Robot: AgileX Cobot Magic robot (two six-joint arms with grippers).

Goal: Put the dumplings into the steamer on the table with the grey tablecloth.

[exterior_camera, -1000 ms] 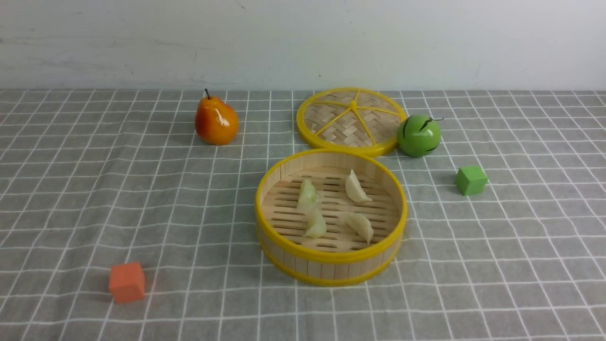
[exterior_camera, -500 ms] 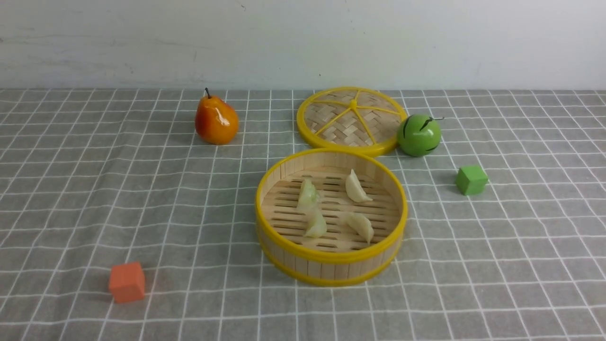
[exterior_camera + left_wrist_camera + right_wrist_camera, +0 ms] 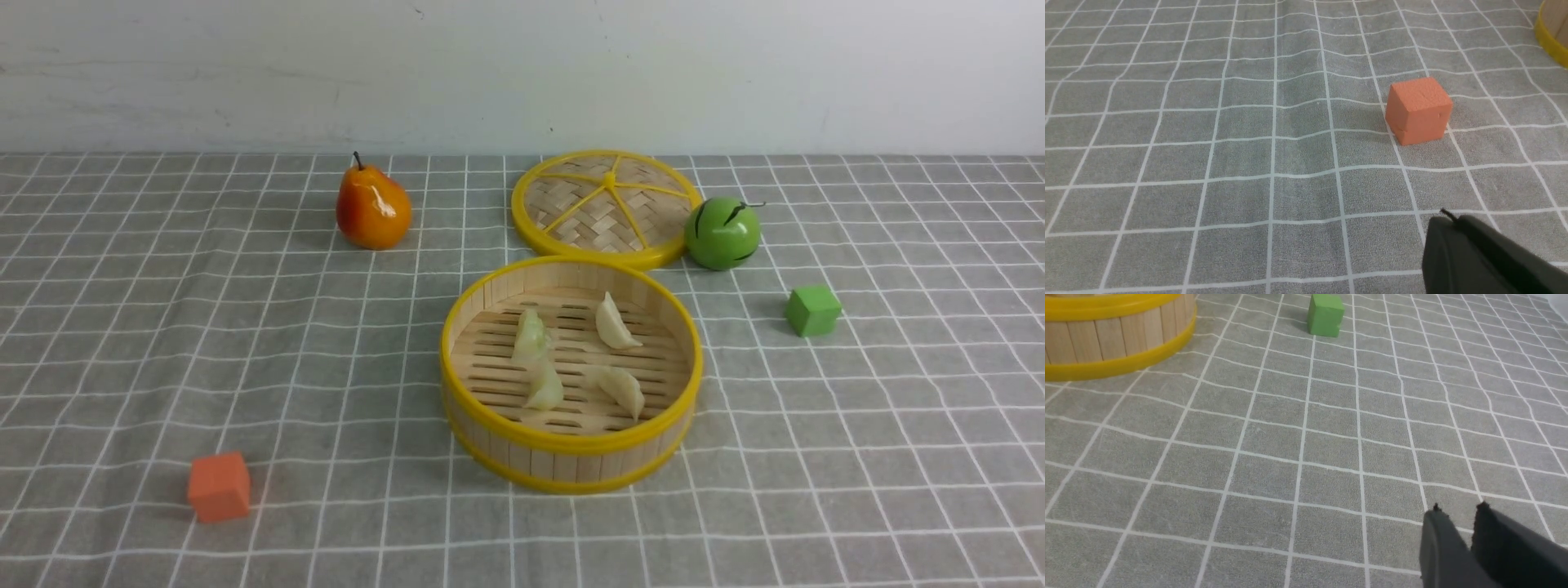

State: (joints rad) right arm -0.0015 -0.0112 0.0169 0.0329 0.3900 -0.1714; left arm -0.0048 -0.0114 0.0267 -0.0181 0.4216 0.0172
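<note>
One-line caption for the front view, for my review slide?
Four dumplings lie in the open steamer on the grey tablecloth, lid behind it.

on my left wrist feed i see the grey tablecloth (image 3: 1241, 163), its white grid lines slightly wavy over shallow wrinkles. an orange cube (image 3: 1417, 110) sits on it at about two o'clock from the centre, with a faint seam low on its near face. at the far two o'clock corner, a sliver of the steamer (image 3: 1551, 36) shows. the left gripper (image 3: 1447, 222) pokes in at five o'clock, dark, jaws pressed together, holding nothing.
</note>
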